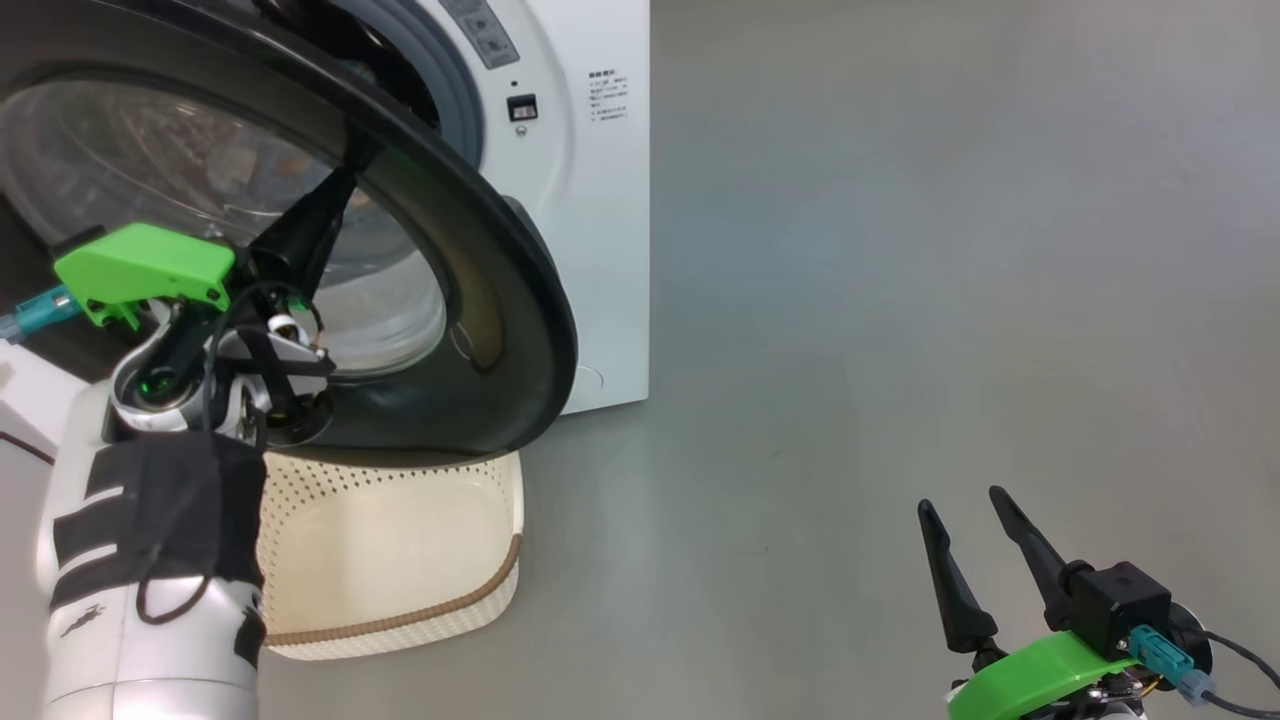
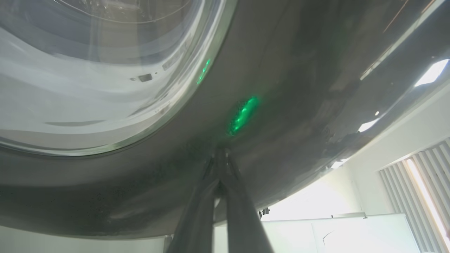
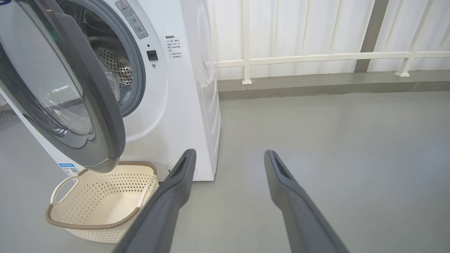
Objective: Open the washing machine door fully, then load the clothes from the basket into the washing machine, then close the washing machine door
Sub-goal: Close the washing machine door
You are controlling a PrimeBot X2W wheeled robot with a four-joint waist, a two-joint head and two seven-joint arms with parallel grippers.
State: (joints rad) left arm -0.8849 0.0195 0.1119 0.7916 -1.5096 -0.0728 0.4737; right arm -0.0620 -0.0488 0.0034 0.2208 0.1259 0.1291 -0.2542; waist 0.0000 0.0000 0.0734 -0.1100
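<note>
Closing push, by the look of it: the basket point(image 1: 500, 580) on the floor point(image 1: 900, 300) is bare inside. The left gripper point(image 1: 345, 175) has its jaws pressed together, tips planted on the glossy black ring of the washing machine door point(image 1: 500, 260) beside the glass porthole point(image 2: 88, 70). The door hangs half open over the basket. The push should be steady and follow the swing, with the tips square so they don't skid, until it latches. The right gripper point(image 1: 960, 500) waits well apart, jaws spread.
</note>
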